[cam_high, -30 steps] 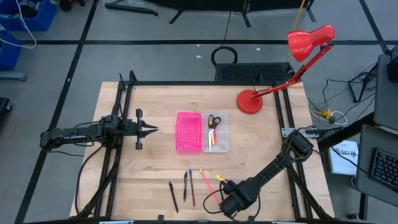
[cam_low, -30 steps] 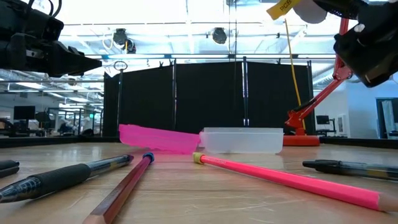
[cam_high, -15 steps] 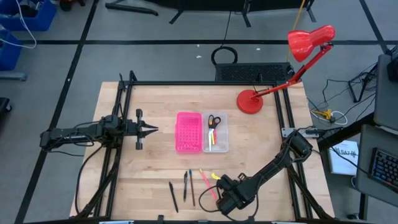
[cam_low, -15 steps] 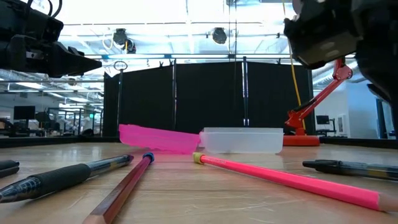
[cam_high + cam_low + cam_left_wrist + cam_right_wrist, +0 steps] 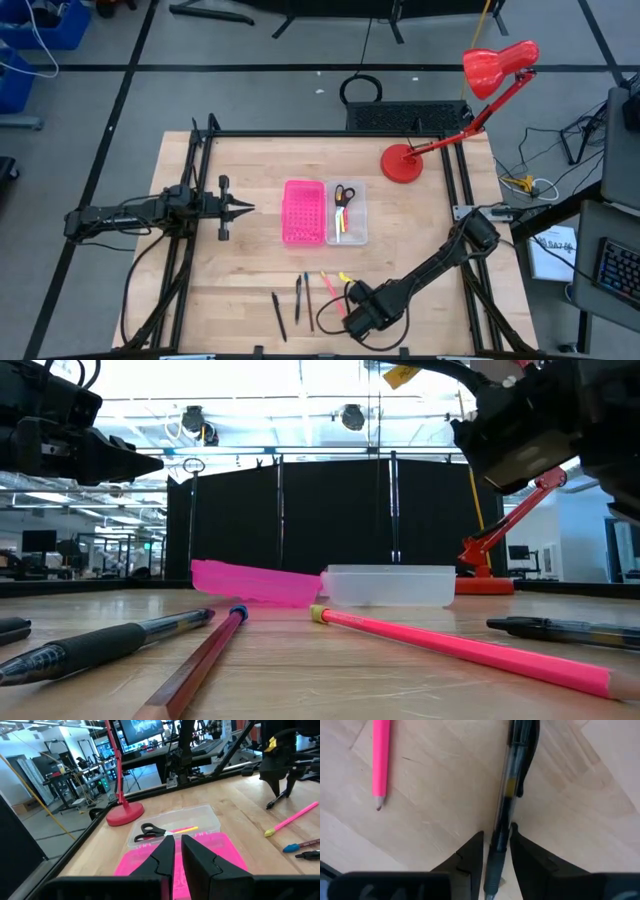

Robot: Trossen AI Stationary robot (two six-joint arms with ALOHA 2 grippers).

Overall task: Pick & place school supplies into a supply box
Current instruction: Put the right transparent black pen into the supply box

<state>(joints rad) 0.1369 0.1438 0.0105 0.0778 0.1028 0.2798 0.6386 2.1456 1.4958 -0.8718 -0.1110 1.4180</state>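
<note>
The supply box (image 5: pixel 347 212) is a clear tray at mid-table and holds black-handled scissors (image 5: pixel 343 194) and a yellow pen (image 5: pixel 338 226). In the left wrist view the box (image 5: pixel 210 815) shows with the scissors (image 5: pixel 150 831). Several pens and pencils lie flat near the table's near edge, among them a pink pencil (image 5: pixel 330 295) and a black pen (image 5: pixel 278 315). My right gripper (image 5: pixel 350 300) hangs over them, pointing down and open. In its wrist view its fingers (image 5: pixel 496 847) stand on either side of a clear-bodied black pen (image 5: pixel 512 780). My left gripper (image 5: pixel 240 208) waits shut left of the box.
A bright pink perforated panel (image 5: pixel 303 212) lies against the box's left side. A red desk lamp (image 5: pixel 403 163) stands at the far right. The pink pencil (image 5: pixel 460 650) and a black pen (image 5: pixel 560 630) lie low in front of the box (image 5: pixel 390 585).
My right gripper has moved toward the table's left and slightly toward the far edge, coming over the pens. The supplies and the box have stayed where they were.
</note>
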